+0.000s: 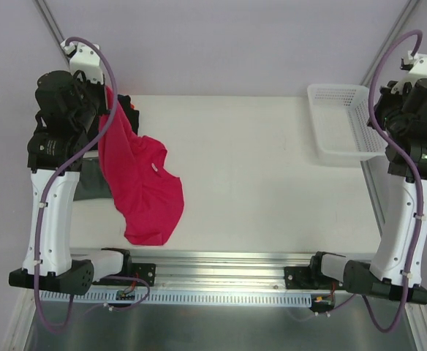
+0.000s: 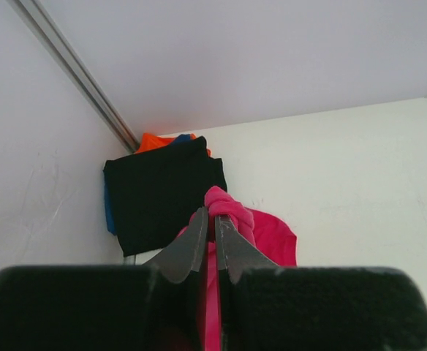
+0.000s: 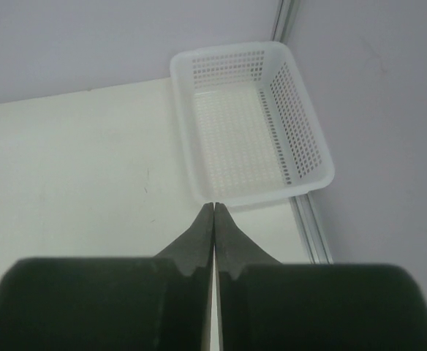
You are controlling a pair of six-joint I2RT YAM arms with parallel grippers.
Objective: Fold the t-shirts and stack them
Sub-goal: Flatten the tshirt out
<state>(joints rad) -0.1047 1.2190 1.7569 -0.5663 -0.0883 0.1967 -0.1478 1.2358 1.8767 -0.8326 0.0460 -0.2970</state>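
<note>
**Pink shirt pinched and hanging at the left of the frame**

The crimson-pink t-shirt (image 1: 142, 186) is long and crumpled. Its long axis slants from the upper left of the top view, by the left arm's wrist, down toward the lower centre-left. There its broad lower part lies spread on the pale surface (image 1: 257, 175). The soft cloth is gathered into folds, and a small white label shows near the middle.

In the left wrist view, the left pincer (image 2: 212, 216) is closed tight on a bunched ridge of this shirt, with pink cloth bulging above the dark, tapered fingers. Behind it, against the wall, lies a flat stack with a black shirt (image 2: 166, 190) on top. Slivers of an orange shirt (image 2: 151, 141) and a blue shirt (image 2: 109, 212) peek out at its edges. A grey-green shirt (image 1: 93, 183) lies partly under the left arm.

The left arm rises from its base at lower left, with its wrist high at upper left. The right arm mirrors it at the right. The right pincer (image 3: 213, 208) is fully closed on nothing, above the surface just before the white plastic mesh basket (image 3: 250, 124).
</note>
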